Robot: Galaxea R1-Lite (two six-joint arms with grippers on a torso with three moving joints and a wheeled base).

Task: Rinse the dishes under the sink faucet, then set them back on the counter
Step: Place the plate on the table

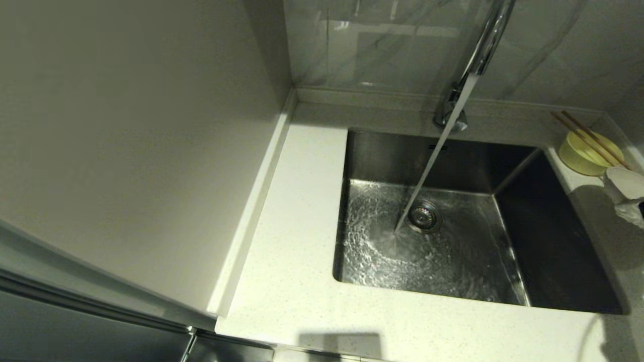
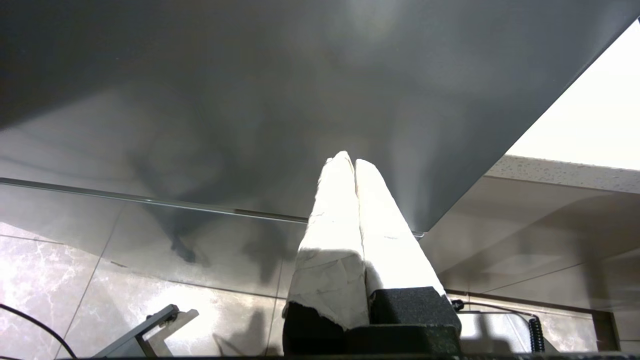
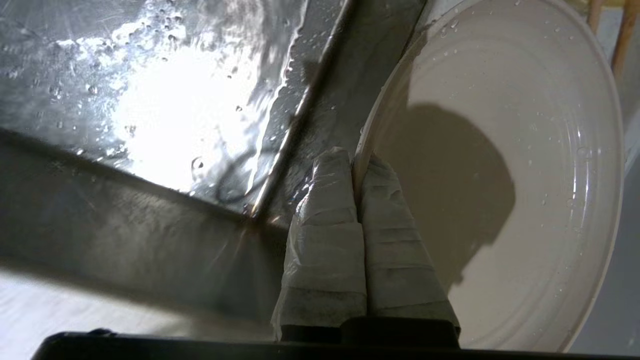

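1. Right claw [image 3: 357, 167]: its two tape-wrapped fingers [image 3: 325, 240] are pinched together on the rim of the off-white plate [image 3: 525, 190], one finger on each face of the rim. The plate is held at the right wall of the sink [image 3: 320, 100], with water drops on its inner face.
2. From the head, only a wrapped bit of the right claw [image 1: 626, 193] shows at the right edge, over the counter [image 1: 292, 251] beside the sink [image 1: 553, 241]; the rest of the arm is cut off, and part of the plate shows there.
3. Left claw [image 2: 355, 162]: its white-wrapped fingers [image 2: 330, 235] are pressed together with nothing between them. It hangs low, pointing at a grey cabinet front [image 2: 250, 100], with tiled floor [image 2: 60, 280] beneath. The head camera does not show this arm at all.
4. Water runs from the chrome faucet [image 1: 485, 48] in a slanted stream and hits the sink floor just left of the round drain [image 1: 423, 216], spreading in ripples. The top of the faucet is cut off.
5. A small yellow-green bowl [image 1: 583, 153] sits on the counter at the far right corner behind the sink, with the brown chopsticks [image 1: 588, 138] laid across its top. The right wrist camera catches only the chopstick ends [image 3: 625, 35] past the plate's rim.
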